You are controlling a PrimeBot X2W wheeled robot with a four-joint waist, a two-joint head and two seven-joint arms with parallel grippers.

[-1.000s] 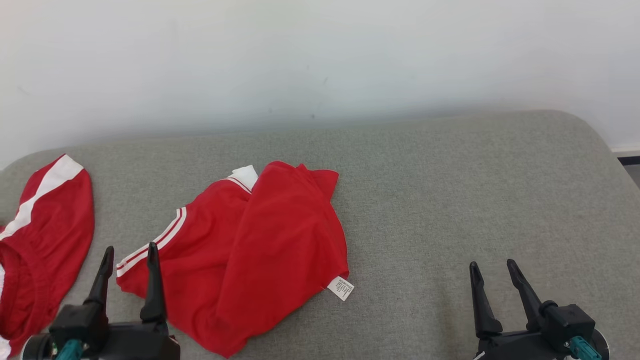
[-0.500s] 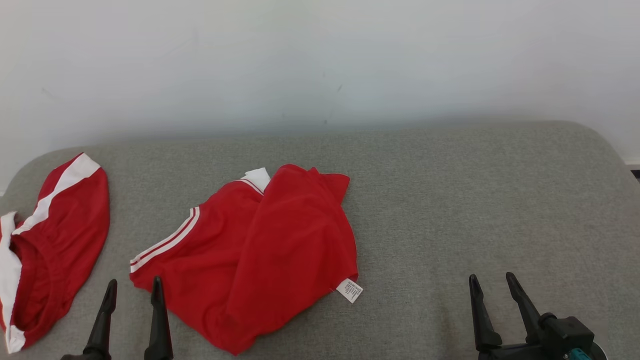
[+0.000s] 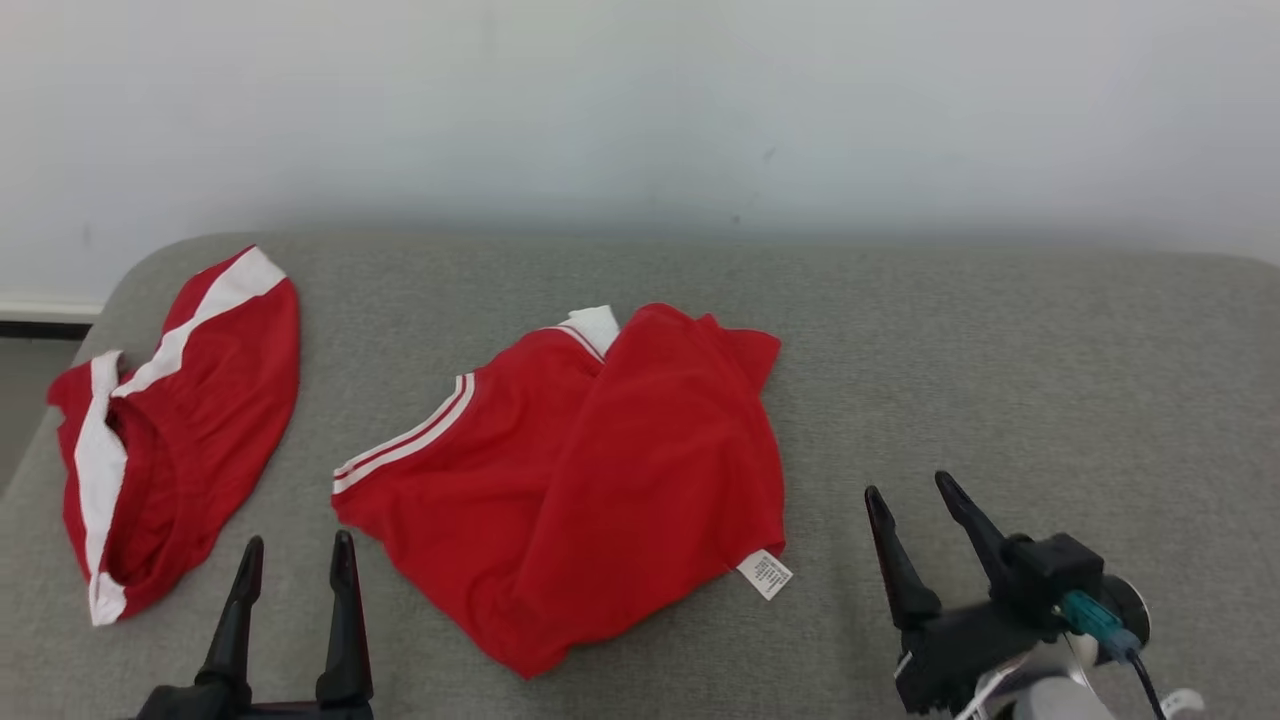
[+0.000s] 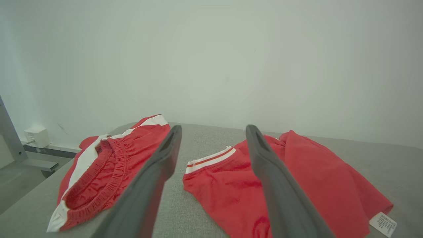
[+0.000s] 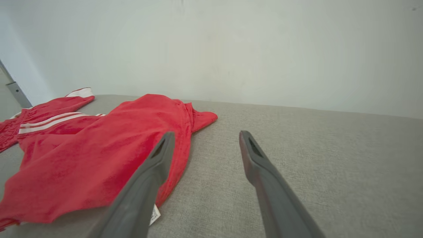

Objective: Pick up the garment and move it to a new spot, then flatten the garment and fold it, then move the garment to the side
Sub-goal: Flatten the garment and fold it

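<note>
Pick-up looks not yet begun: the red shirt (image 3: 600,480) lies rumpled mid-tabletop (image 3: 1000,350), untouched. The left gripper (image 3: 297,543) at its 8 o'clock and the right gripper (image 3: 909,485) at 3 o'clock stand open, empty. Next, each must reach in and pinch a shirt edge.

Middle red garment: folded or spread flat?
Loosely folded, not flat: one half of the middle garment laps over the striped sleeve side; its care tag sticks out.

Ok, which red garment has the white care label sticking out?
The red shirt in the middle, care label at its near-right corner; the red shorts at left bear none.
</note>
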